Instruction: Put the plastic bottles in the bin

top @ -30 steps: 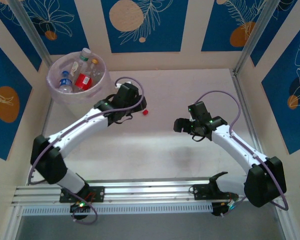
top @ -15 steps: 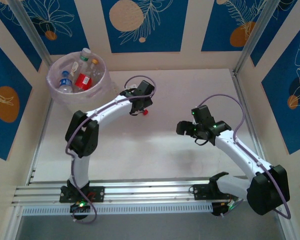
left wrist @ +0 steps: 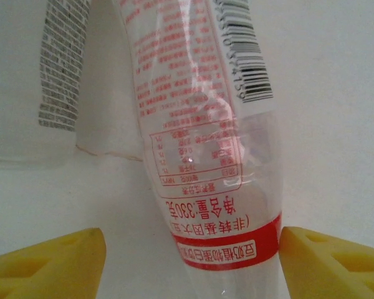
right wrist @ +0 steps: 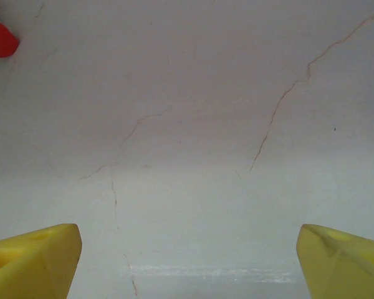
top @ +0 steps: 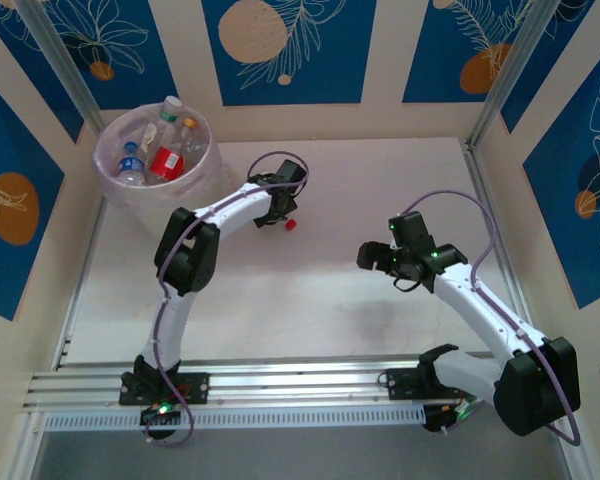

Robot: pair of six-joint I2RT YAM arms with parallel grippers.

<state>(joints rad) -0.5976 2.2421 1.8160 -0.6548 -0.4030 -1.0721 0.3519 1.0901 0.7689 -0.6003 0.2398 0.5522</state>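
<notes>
overhead view: the bin (top: 130,200) stands in the far left corner of the worktop (top: 310,320). it holds several bottles (top: 166,158), among them 1 with a red label and 1 with a blue label. the left hand (top: 278,208) is stretched out over the worktop to the right of the bin, with a red cap (top: 291,224) just beside it. the right hand (top: 366,257) hangs over bare worktop, well apart from the cap.

left wrist view: a clear bottle (left wrist: 212,187), its white label printed in red above a red band, lies between the 2 yellow fingers (left wrist: 50,265) of the left hand (left wrist: 193,265). the hand is open: 1 finger stands clear of the bottle, and the other is at its edge, where contact cannot be told. a grey-printed label (left wrist: 63,62) on another clear body lies just beside the bottle.

right wrist view: the right hand (right wrist: 187,261) is open, its fingers (right wrist: 34,258) wide apart over white worktop marked with thin cracks. the red cap (right wrist: 0,38) sits at the upper left.
</notes>
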